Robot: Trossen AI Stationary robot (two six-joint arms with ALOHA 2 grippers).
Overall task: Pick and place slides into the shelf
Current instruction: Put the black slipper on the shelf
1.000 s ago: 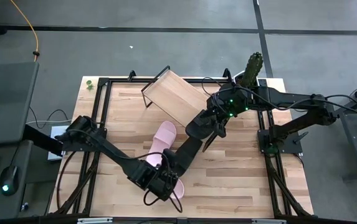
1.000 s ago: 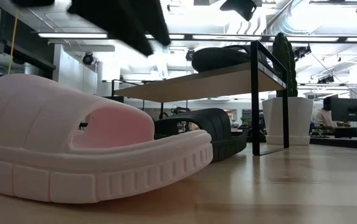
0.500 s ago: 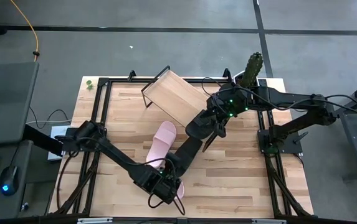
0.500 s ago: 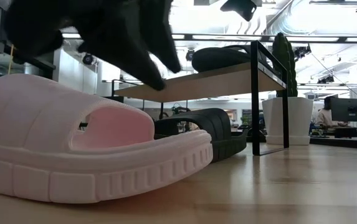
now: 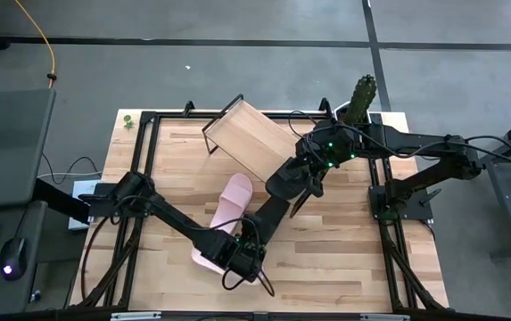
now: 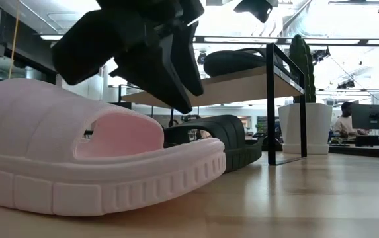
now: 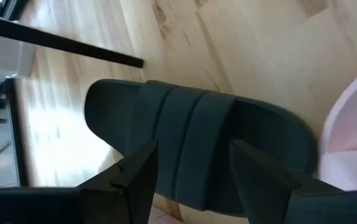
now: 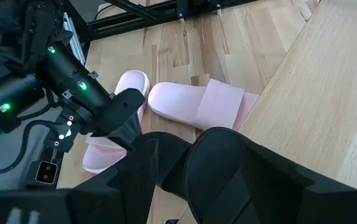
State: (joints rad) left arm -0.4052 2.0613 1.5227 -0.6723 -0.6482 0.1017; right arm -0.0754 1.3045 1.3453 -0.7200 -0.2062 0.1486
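Observation:
My left gripper (image 5: 248, 245) (image 6: 179, 99) is open and hangs over the black slide (image 5: 271, 212) (image 7: 197, 143) that lies sole-down on the table. In the left wrist view its fingers stand on either side of that slide's strap, and in the low view they are clear above it. One pink slide (image 5: 203, 260) (image 6: 77, 158) lies by the near edge and the other (image 5: 234, 198) (image 8: 190, 102) farther in. My right gripper (image 5: 301, 178) (image 8: 209, 186) is shut on the second black slide (image 5: 284, 183) (image 6: 232, 61) at the shelf (image 5: 246, 134). My right gripper holds the second black slide (image 8: 228, 168) between its two fingers, which lie across its width. The slide itself hides the place of contact. In the low view the slide lies on the shelf's wooden board (image 6: 229, 84).
A white pot with a cactus (image 5: 359, 100) (image 6: 305, 125) stands at the far right corner beside the shelf. A black metal frame (image 5: 148, 160) runs round the table top. Bare wood shows to the right of the slides (image 5: 344, 250). A person (image 6: 341, 122) sits far back in the room.
My left gripper has come down toward the black slide on the table. The slides and my right arm have kept still.

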